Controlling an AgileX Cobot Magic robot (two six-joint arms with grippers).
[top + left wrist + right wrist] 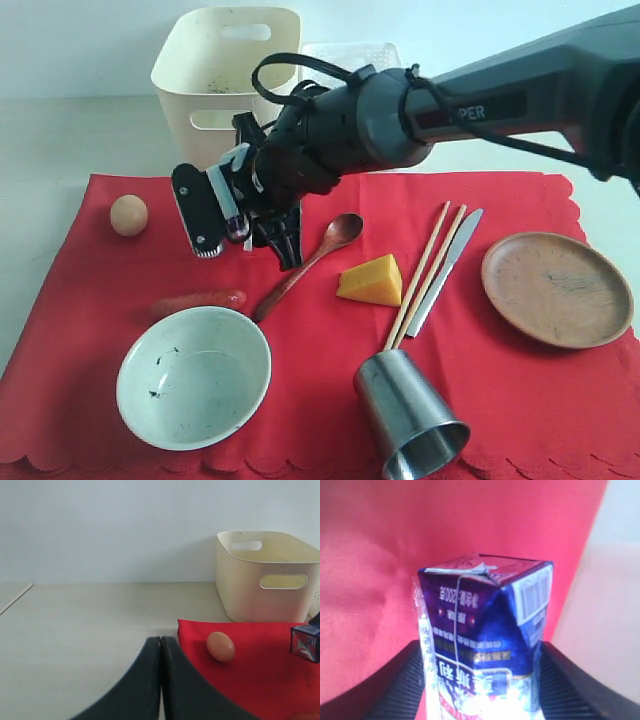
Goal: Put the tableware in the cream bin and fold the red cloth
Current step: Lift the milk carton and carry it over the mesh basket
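Red cloth [80, 300]: spread flat and unfolded over the desk [90, 620], carrying all the tableware.

Laid out whole in the exterior view only:
- Pale green bowl [193, 377], upright near the front edge, a few dark specks inside.
- Steel cup [410, 415], on its side, mouth toward the front.
- Chopsticks [425, 275], slanting, lower ends at the cup's base, with the knife [447, 268] just beside them.
- Wooden spoon [310, 262], handle end close to the bowl's rim.
- Wooden plate [556, 288], bare, apart at the right.
- Also on the cloth: sausage [198, 300], cheese wedge [372, 281], egg [128, 215].

Cream bin [225, 80]: stands on the desk behind the cloth, just beside the white perforated basket [350, 55]. Shows only inner walls with some dark specks. Floor hidden in both views that catch it.

Given close up by the right wrist view alone: milk carton [485, 645], blue-purple with a barcode, and ribbed fingers [385, 695] flat against both its sides, closed on it. Placed by the exterior view: right gripper [238, 225] over the rear left of the cloth, between egg and spoon. Cannot tell whether the carton clears the fabric.

Found in the left wrist view only: left gripper [161, 680], fingers pressed together with nothing between them, over bare desk just off the cloth's edge. Beyond it, the egg, the bin and a corner of the carton.
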